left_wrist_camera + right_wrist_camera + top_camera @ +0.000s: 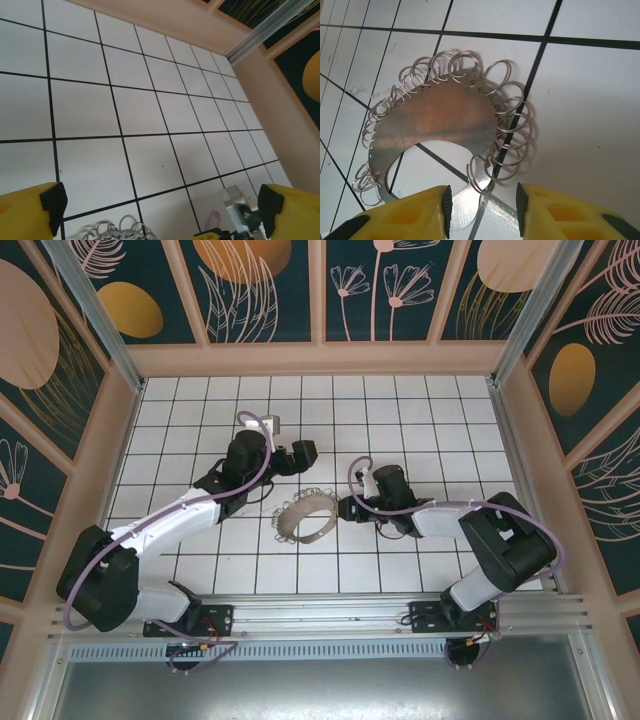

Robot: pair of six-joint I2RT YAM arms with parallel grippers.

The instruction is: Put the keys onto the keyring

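The keyring (322, 526) is a thin metal band bent into a loop and edged with many small wire rings, standing on the white tiled floor mid-table. In the right wrist view the keyring (440, 117) lies just ahead, and its near edge reaches between the yellow fingers of my right gripper (482, 210). Those jaws stand apart, and the right pad is off the band. From above, the right gripper (345, 508) is at the loop's right side. My left gripper (303, 455) hovers wide open behind the loop. Its wrist view has the left gripper (160, 205) above a few rings (120, 229). The keys are out of view.
Peach walls (320, 358) enclose the tiled floor, with an aluminium rail (330, 615) along the near edge. Part of the right arm's wrist (240, 212) shows low in the left wrist view. Open floor lies behind and to both sides of the loop.
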